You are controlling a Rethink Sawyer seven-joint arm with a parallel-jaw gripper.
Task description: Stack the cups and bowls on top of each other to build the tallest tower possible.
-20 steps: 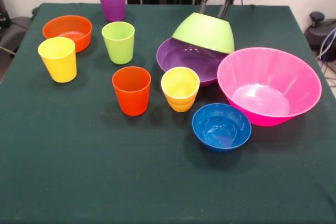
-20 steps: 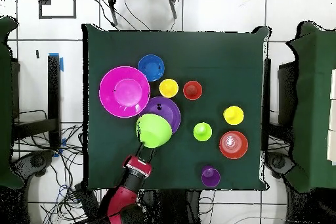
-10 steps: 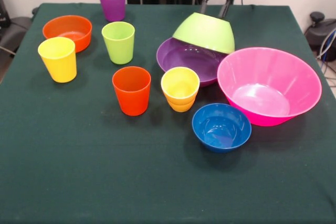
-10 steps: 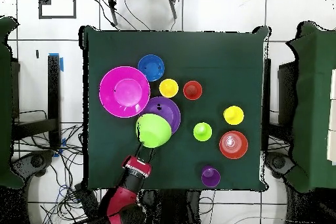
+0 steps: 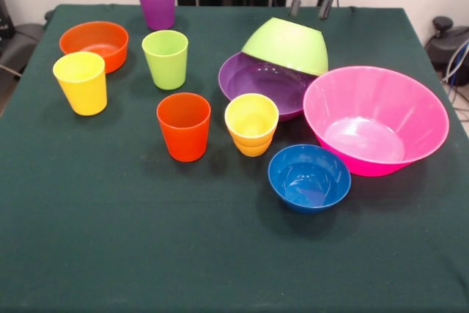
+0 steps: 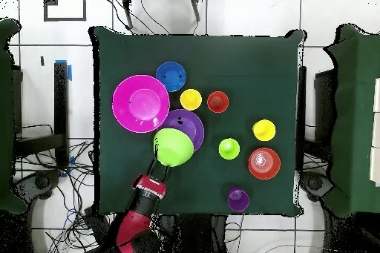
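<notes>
Gripper point(image 5: 313, 6): hung at the table's far edge, its two dark fingers point(image 5: 295, 5) spread apart and holding nothing, clear of and just behind the lime green bowl point(image 5: 287, 45). Lime green bowl: lay upside down and tilted, propped on the far rim of the purple bowl point(image 5: 264, 82), which stood upright on the green tablecloth point(image 5: 146, 240). Pink bowl point(image 5: 375, 118): largest item, upright, just beside the purple bowl, whether the rims touched could not be told. Blue bowl point(image 5: 308, 177): small, upright, near the front of the pink bowl. Orange bowl point(image 5: 94, 43): upright, well apart from the other bowls, at the opposite side of the table. Yellow cup point(image 5: 80, 82): upright, just in front of the orange bowl. Lime green cup point(image 5: 165, 59): upright, between the orange bowl and the purple bowl. Purple cup point(image 5: 156, 3): upright, near the far edge. Orange-red cup point(image 5: 183, 126): upright, near mid-table. Yellow-orange cup point(image 5: 251, 123): upright, beside the orange-red cup and just in front of the purple bowl; appeared nested, a yellow cup inside an orange one.
</notes>
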